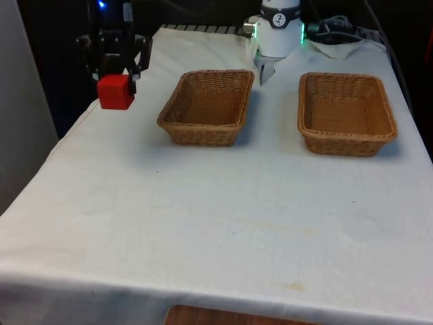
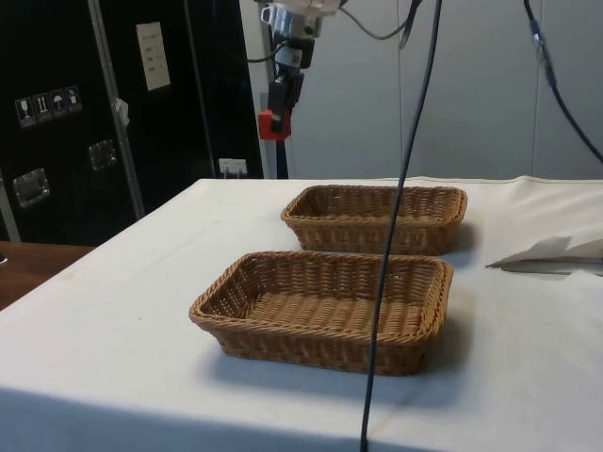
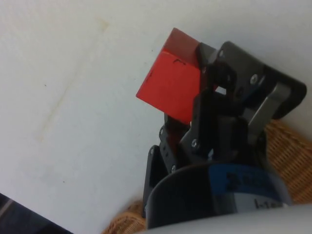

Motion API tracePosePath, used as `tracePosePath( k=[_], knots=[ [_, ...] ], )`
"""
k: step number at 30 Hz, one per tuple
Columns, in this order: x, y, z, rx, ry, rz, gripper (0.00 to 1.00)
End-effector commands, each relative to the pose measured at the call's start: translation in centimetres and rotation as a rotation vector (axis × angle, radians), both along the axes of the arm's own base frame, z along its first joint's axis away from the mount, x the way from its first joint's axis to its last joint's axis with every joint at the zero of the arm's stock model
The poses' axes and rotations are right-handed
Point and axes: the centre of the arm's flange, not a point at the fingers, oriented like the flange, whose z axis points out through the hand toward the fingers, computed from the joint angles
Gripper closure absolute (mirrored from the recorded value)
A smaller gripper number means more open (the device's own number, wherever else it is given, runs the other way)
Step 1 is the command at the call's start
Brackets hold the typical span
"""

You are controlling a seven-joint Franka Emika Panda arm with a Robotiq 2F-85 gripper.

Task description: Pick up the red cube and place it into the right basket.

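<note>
The gripper [image 1: 116, 87] clamps the red cube [image 1: 115, 93] in the air above the cloth [image 1: 216, 223], at the front view's left of both baskets [image 1: 207, 107].

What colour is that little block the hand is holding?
Red. The cube shows best in the front view, held in the black hand.
</note>
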Motion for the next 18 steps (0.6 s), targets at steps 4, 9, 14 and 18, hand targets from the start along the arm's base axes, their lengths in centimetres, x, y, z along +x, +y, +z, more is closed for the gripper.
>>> tracePosePath(
  k=[4,9,14,18],
  knots=[
    [-0.8,0.2,0.3,-0.004,0.014,-0.004,0.99],
    [-1.8,0.7,0.5,0.003,0.04,0.002,0.99],
    [-2.7,1.2,0.5,0.006,0.065,0.008,0.99],
    [-3.5,1.7,0.7,0.005,0.087,0.013,0.99]
  ],
)
